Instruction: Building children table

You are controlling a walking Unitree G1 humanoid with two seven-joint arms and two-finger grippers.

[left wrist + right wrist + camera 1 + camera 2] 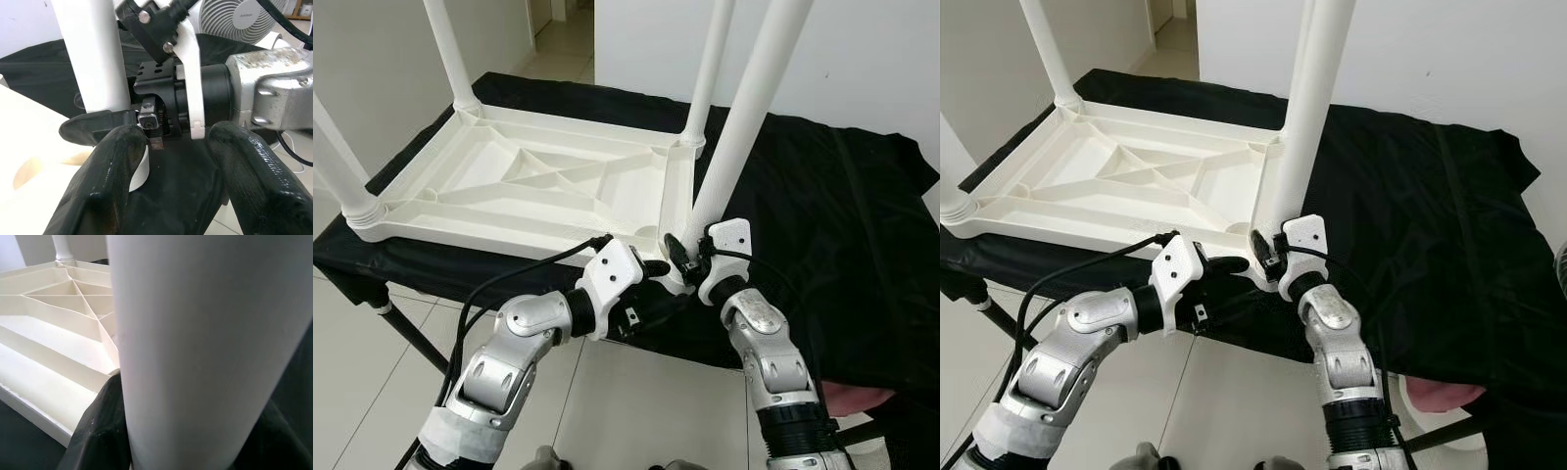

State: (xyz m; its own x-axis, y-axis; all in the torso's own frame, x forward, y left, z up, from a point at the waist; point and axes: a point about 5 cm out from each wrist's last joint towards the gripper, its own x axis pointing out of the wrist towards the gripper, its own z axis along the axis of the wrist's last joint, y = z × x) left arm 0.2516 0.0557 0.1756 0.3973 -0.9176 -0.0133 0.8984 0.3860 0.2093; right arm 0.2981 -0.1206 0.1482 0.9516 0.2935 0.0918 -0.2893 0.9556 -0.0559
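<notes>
A white plastic children's table (529, 186) lies upside down on a stand draped in black cloth (822, 196). Three of its white legs stand upright at the corners (450, 54). A fourth white leg (744, 117) stands tilted at the near right corner socket. My right gripper (677, 257) is shut on its lower end; in the right wrist view the leg (195, 357) sits between the black fingers (98, 426). My left gripper (656, 279) is open just left of that corner, and its fingers (112, 181) point at the leg's base (93, 58) and the right wrist.
The black-draped stand's front edge runs just before my arms, with tiled floor (607, 411) below. A white fan (244, 14) stands beyond the cloth. A pink object (862, 397) lies low at the right. White walls close in behind.
</notes>
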